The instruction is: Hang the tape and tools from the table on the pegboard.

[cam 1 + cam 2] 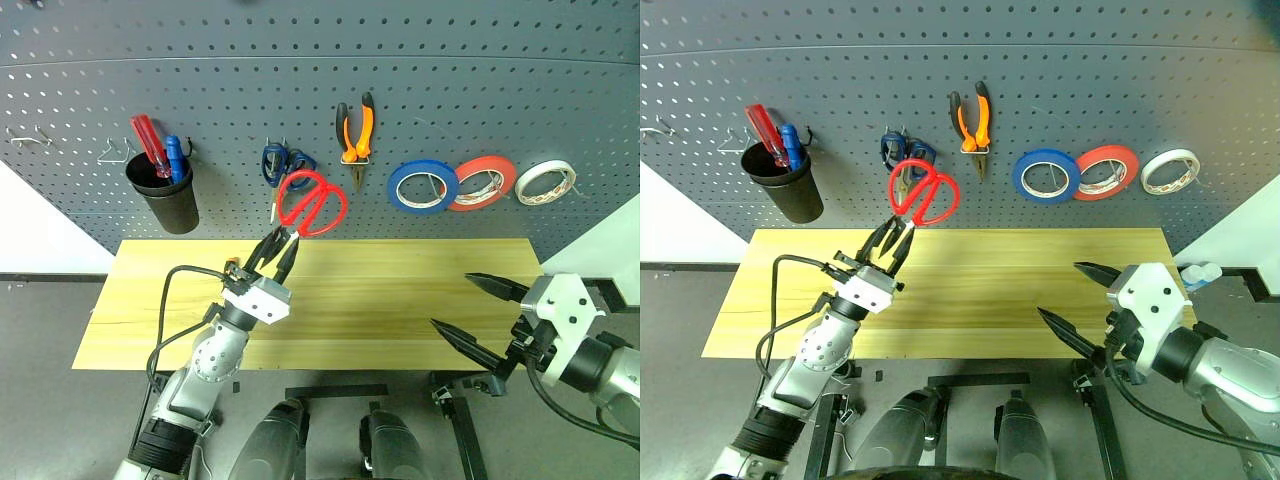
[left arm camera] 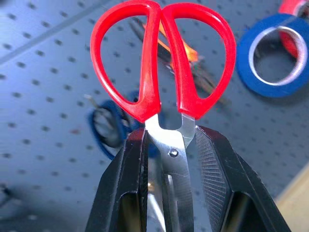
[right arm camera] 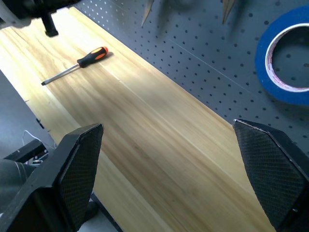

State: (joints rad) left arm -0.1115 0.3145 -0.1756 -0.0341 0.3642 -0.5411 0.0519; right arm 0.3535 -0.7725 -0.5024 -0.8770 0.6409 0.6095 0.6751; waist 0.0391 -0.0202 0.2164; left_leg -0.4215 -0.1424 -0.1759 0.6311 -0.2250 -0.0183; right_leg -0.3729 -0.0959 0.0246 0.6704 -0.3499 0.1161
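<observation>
Before the grey pegboard (image 1: 500,80), the left tool (image 1: 276,252) pinches the red-handled scissors (image 1: 312,203) by the blades; the right tool (image 1: 480,315) is spread over the desk (image 1: 400,290).

Red-handled scissors (image 1: 312,203), blue tape roll (image 1: 423,187), orange-and-black pliers (image 1: 356,130), dark grey dotted pegboard (image 1: 500,90), pale wood-grained table (image 1: 380,300).

Head stereo pair facing pegboard (image 1: 300,60), wrist cameras close along fingers

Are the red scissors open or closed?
Closed. The red scissors have both handle loops touching, and the blades sit together in the left gripper.
</observation>
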